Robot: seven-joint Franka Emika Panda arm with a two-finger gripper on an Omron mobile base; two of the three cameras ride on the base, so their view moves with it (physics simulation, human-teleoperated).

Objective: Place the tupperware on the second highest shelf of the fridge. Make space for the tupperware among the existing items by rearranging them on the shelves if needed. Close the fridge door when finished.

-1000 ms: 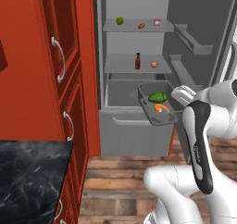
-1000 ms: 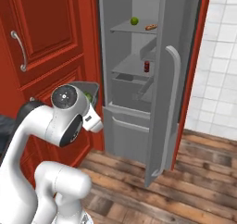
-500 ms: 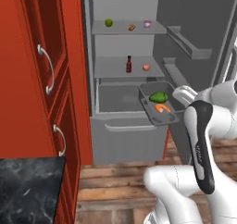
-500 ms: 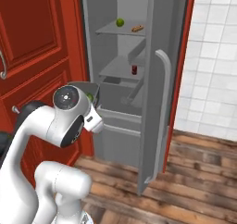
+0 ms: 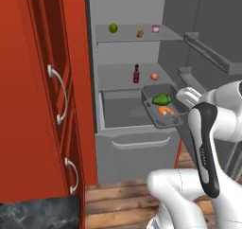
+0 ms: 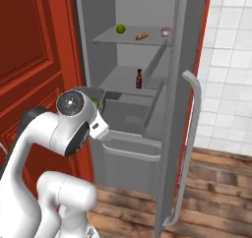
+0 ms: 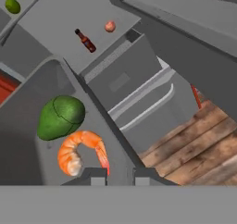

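Carrying the grey tupperware tray (image 5: 163,110) of avocado and shrimp, the gripper (image 7: 119,176) is clamped tight on its rim, with the flat grey second highest shelf (image 5: 124,75) unreached and the tall grey fridge door (image 6: 183,99) open.

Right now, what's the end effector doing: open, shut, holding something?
End effector: shut on the rim of the tupperware, which holds an avocado and a shrimp, carried in front of the open fridge.
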